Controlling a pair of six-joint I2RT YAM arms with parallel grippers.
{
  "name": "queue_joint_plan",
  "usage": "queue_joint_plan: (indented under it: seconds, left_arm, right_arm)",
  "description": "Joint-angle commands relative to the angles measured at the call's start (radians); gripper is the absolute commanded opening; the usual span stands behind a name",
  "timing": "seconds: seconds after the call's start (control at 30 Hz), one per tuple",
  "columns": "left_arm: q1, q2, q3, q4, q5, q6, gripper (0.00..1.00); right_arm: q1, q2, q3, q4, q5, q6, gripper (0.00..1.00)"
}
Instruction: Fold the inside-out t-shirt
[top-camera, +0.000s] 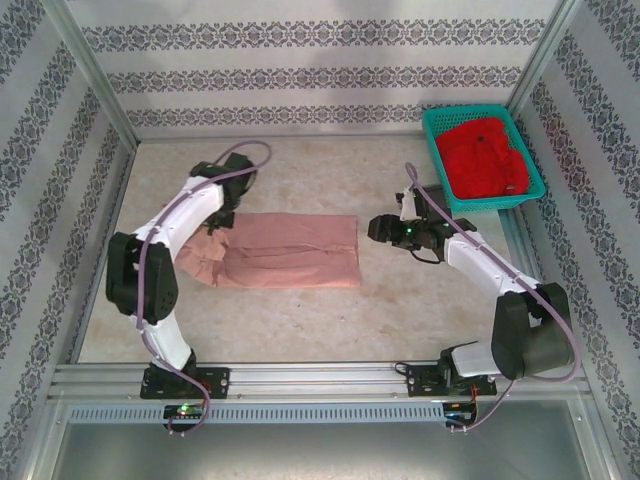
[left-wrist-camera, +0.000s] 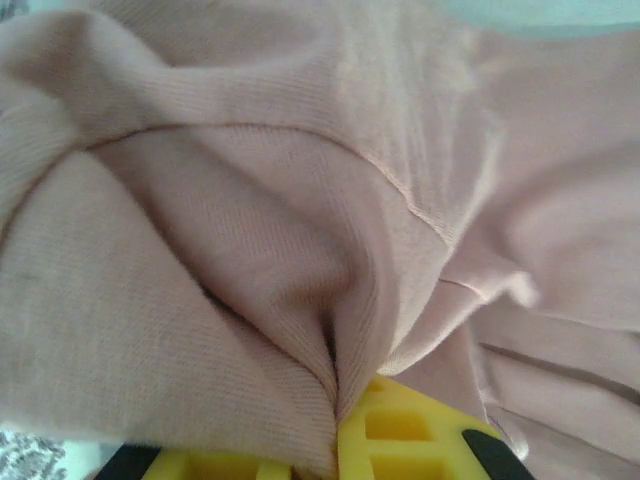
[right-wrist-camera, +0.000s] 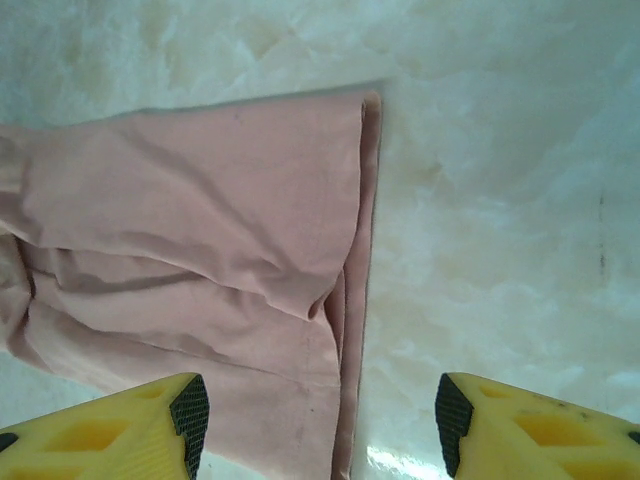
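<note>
Marble-looking pale table (top-camera: 300, 320) takes up most of the overhead view, with patterned walls (top-camera: 320, 75) round it. Laid out roughly in the middle of it, a bit to the left, is the dusty pink t-shirt (top-camera: 290, 250), folded into a long flat rectangle running left to right. Its right edge is neat and straight, while the left end is bunched and rumpled. Far right corner has a teal basket (top-camera: 438, 160) with a bright red garment (top-camera: 485, 158) piled inside, well apart from the pink one. Left gripper (top-camera: 217, 224) is holding the rumpled left end of the t-shirt up off the table, and in the left wrist view a pleat of pink cloth (left-wrist-camera: 300, 230) runs right down into the yellow fingers (left-wrist-camera: 400, 425), so they're pinched together on the fabric. Right gripper (top-camera: 378, 228) sits just off the shirt's right edge, not touching it. In its own wrist view the yellow fingers (right-wrist-camera: 150, 420) are spread well apart with nothing between them, and the shirt's straight hem (right-wrist-camera: 360, 230) runs down toward the gap, bare table on its right.
</note>
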Motion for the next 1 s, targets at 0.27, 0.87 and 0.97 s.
queue_joint_plan:
  seconds: [0.27, 0.87, 0.97]
  left_arm:
    - [-0.328, 0.320, 0.431, -0.347, 0.018, -0.082, 0.00]
    - [-0.420, 0.470, 0.603, -0.367, 0.041, -0.042, 0.00]
    - [-0.420, 0.506, 0.641, -0.366, 0.066, -0.040, 0.00]
  right_arm:
    - [0.002, 0.006, -0.043, -0.011, 0.022, -0.006, 0.64]
    - [0.062, 0.077, -0.072, 0.040, -0.003, 0.035, 0.63]
    - [0.067, 0.086, -0.074, 0.040, 0.002, 0.037, 0.62]
